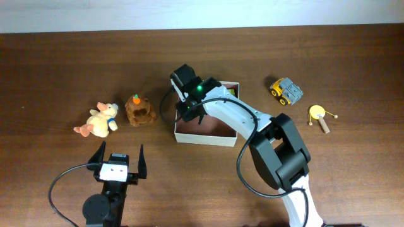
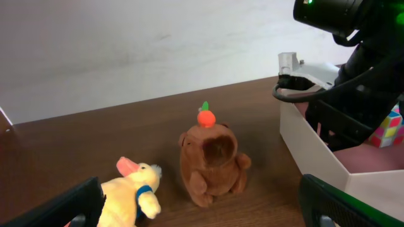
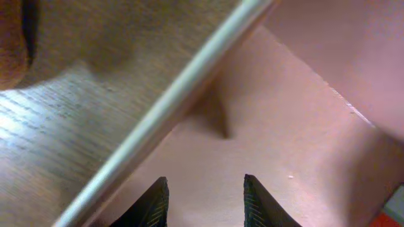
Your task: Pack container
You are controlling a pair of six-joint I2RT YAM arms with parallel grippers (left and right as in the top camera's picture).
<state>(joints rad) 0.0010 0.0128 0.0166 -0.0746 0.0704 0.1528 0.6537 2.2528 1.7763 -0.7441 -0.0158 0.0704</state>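
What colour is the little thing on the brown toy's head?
The topper is orange, green-tipped; best in left wrist view.

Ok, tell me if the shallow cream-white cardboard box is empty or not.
Not empty: in the left wrist view a multicoloured cube lies inside the shallow cream-white cardboard box; the floor seen elsewhere is bare.

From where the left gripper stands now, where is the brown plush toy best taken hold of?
Probably the round body of the brown plush toy, below the head, approached from the near side with the open left gripper: it sits upright, and the orange top is too small.
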